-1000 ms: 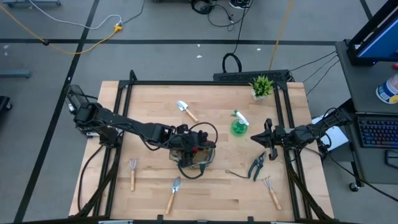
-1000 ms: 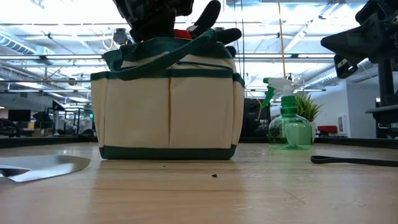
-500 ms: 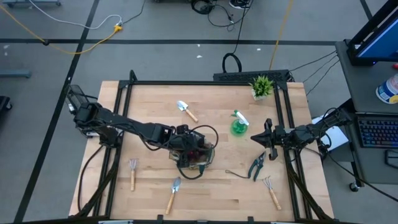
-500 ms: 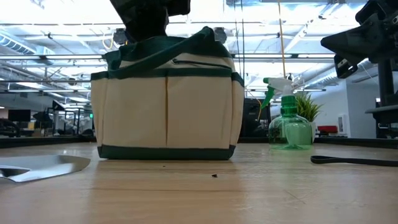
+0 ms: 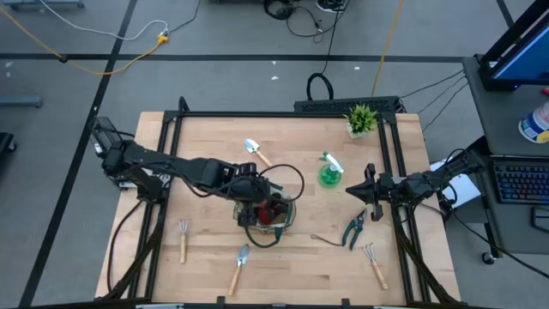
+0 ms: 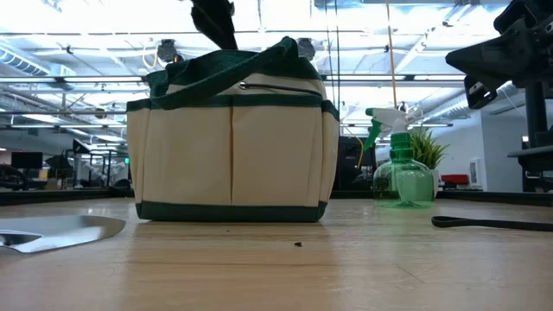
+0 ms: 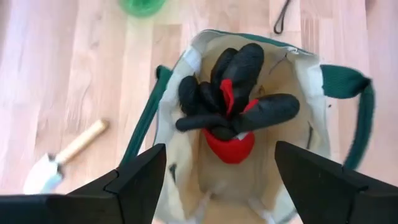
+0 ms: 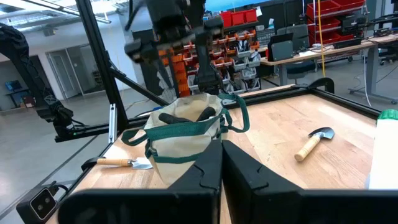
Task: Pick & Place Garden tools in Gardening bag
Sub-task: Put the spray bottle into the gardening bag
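The beige gardening bag with green trim stands on its base mid-table, and shows in the low view. A red-and-black pair of gloves lies inside it. My left gripper is open and empty above the bag's mouth, pointing down, and its tip shows above the bag in the low view. My right gripper is shut and empty, and waits at the table's right side, near the teal-handled shears. The green spray bottle stands right of the bag.
A trowel lies beyond the bag. A fork-rake and a second trowel lie near the front edge, and another rake lies front right. A potted plant stands at the far right corner.
My left gripper has let go of the red-and-black gloves and has risen above the bag, drawing a little toward the table's left. The gloves stuck up above the bag's rim a second ago and now lie down inside it. The bag has stayed in place.
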`<state>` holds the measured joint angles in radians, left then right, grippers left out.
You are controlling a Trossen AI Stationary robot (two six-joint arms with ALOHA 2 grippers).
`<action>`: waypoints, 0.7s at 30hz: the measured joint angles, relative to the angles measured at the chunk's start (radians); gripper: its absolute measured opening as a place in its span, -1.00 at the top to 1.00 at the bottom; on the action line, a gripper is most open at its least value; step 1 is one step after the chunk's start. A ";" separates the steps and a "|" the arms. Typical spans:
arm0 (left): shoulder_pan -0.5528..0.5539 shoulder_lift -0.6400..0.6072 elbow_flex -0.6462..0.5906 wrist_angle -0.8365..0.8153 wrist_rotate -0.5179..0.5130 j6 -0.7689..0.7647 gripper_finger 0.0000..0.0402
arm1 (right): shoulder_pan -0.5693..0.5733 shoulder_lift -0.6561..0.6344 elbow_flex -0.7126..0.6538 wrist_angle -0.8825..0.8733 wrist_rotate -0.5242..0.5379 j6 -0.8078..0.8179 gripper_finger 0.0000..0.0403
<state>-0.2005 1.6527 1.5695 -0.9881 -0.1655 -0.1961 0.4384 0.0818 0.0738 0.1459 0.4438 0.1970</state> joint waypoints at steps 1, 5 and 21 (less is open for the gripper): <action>0.000 0.000 0.022 -0.035 0.001 -0.028 -0.53 | 0.000 0.000 0.000 0.000 0.000 0.000 1.00; 0.000 -0.001 0.082 -0.160 0.000 -0.153 -0.53 | 0.000 0.000 0.000 0.000 0.000 0.000 1.00; -0.023 -0.129 0.091 -0.354 -0.067 -0.504 -0.53 | 0.000 0.000 0.000 0.012 -0.001 0.000 1.00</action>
<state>-0.2233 1.5237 1.6604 -1.3425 -0.2326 -0.6996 0.4382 0.0818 0.0738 0.1581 0.4429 0.1974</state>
